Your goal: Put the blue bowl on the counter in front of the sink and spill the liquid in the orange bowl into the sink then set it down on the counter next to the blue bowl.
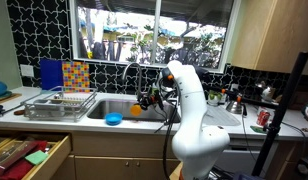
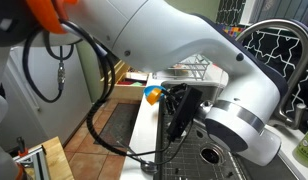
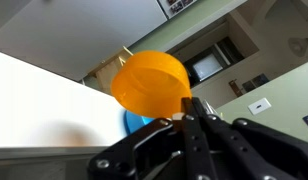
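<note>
The orange bowl (image 3: 151, 82) fills the middle of the wrist view, tilted, with its rim pinched between my gripper's (image 3: 188, 104) shut fingers. In an exterior view the gripper (image 1: 145, 100) holds the orange bowl (image 1: 135, 110) over the front middle part of the sink (image 1: 112, 104). The blue bowl (image 1: 114, 120) sits on the counter's (image 1: 89, 122) front strip in front of the sink, just left of the orange bowl. It also shows below the orange bowl in the wrist view (image 3: 135, 122). The orange bowl (image 2: 153, 97) is small in an exterior view beside the dark gripper (image 2: 174, 108). Any liquid is not visible.
A wire dish rack (image 1: 59, 103) stands on the counter left of the sink. The silver curved faucet (image 1: 129, 74) rises behind the basin. A red can and a kettle stand on the counter at the right. A wooden drawer (image 1: 29, 155) stands open at lower left.
</note>
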`<state>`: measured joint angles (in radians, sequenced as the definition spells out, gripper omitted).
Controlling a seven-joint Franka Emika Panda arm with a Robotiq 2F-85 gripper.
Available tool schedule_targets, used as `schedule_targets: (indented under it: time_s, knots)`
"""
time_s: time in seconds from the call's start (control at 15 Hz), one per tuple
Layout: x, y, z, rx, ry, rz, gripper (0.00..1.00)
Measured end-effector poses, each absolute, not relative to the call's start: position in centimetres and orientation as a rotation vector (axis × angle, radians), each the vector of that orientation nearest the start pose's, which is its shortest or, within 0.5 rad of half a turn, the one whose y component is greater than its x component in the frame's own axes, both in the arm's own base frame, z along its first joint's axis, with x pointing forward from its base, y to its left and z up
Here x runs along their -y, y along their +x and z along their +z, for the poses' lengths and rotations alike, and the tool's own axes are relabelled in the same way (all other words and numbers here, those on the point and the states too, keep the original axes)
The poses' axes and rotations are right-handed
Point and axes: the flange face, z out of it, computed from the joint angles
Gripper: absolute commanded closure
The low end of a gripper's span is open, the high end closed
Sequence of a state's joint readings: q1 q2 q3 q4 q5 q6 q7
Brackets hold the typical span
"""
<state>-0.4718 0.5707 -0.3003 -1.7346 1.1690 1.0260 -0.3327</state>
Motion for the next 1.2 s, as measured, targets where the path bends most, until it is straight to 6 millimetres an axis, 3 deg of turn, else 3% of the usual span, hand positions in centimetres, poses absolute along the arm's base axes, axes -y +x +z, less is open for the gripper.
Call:
schedule_targets:
  time_s: [0.8,1.2]
  knots:
    - [26.3,51.6,31.0,-0.553,-1.492,0.502,1.0]
    - [26.0,51.7,30.2,-0.578,-1.414,0.576,1.0]
